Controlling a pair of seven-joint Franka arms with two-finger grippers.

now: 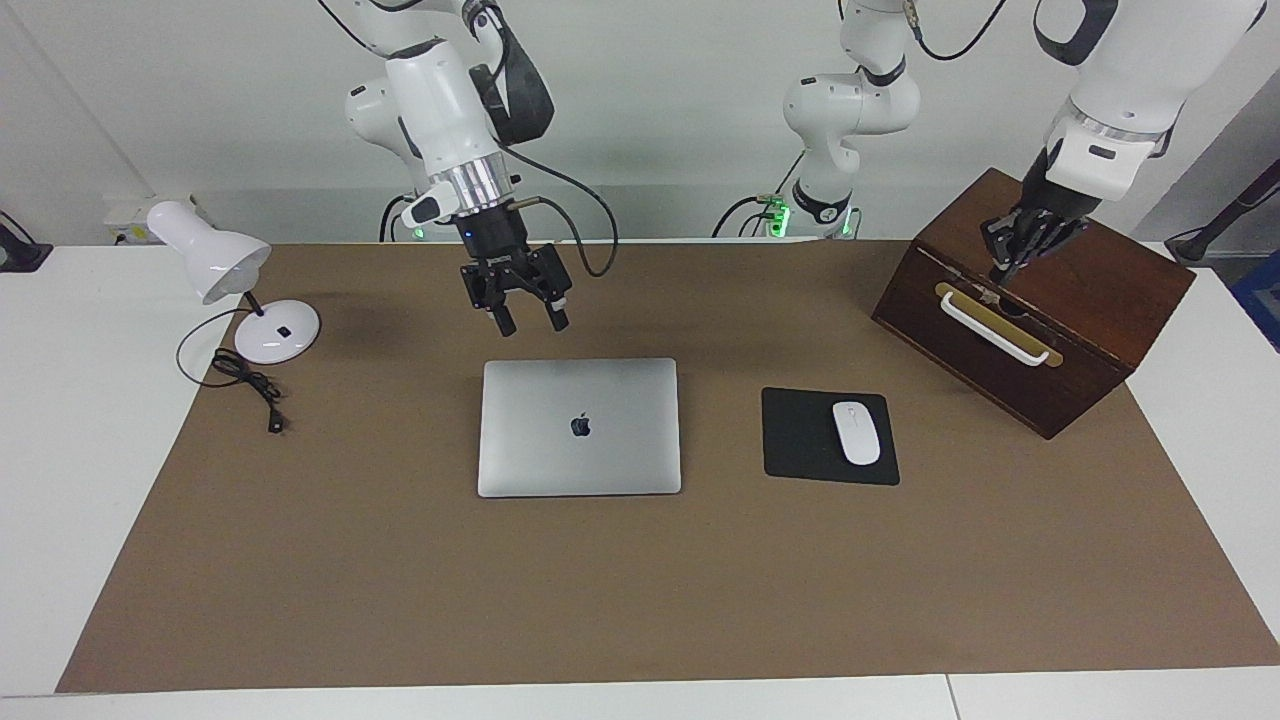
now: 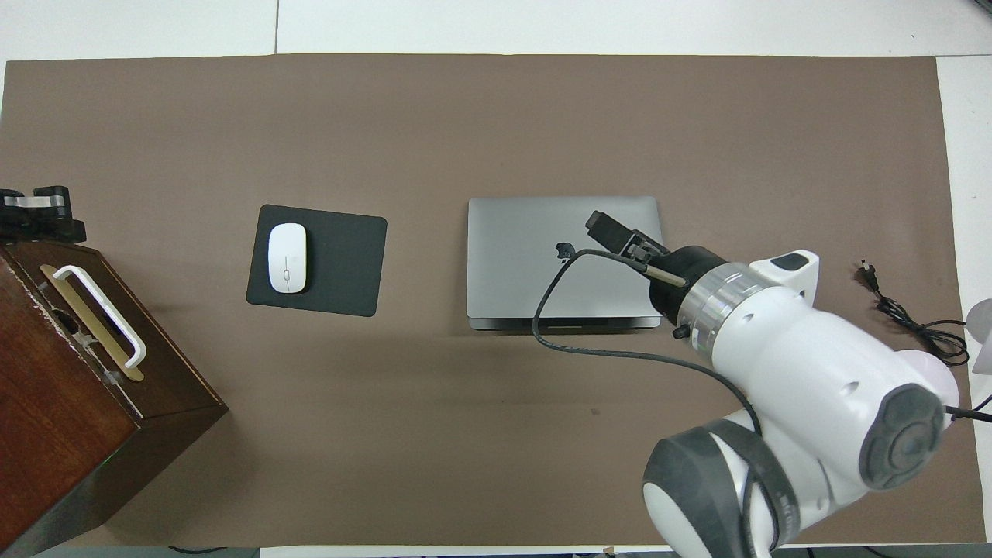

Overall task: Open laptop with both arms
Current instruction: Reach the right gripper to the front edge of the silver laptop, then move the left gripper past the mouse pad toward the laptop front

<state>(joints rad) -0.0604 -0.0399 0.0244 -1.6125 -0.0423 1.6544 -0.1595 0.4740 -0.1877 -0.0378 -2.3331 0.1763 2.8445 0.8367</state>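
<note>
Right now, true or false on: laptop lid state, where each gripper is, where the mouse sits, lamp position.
1. The laptop lid is raised. False: it lies shut and flat.
2. The right gripper hangs in the air over the laptop, jaws open. True.
3. The left gripper holds the mouse. False: it is shut at the wooden box, above its white handle.
4. The mouse sits on the black mouse pad. True.
5. The desk lamp stands on the laptop. False: it stands at the right arm's end of the table.
</note>
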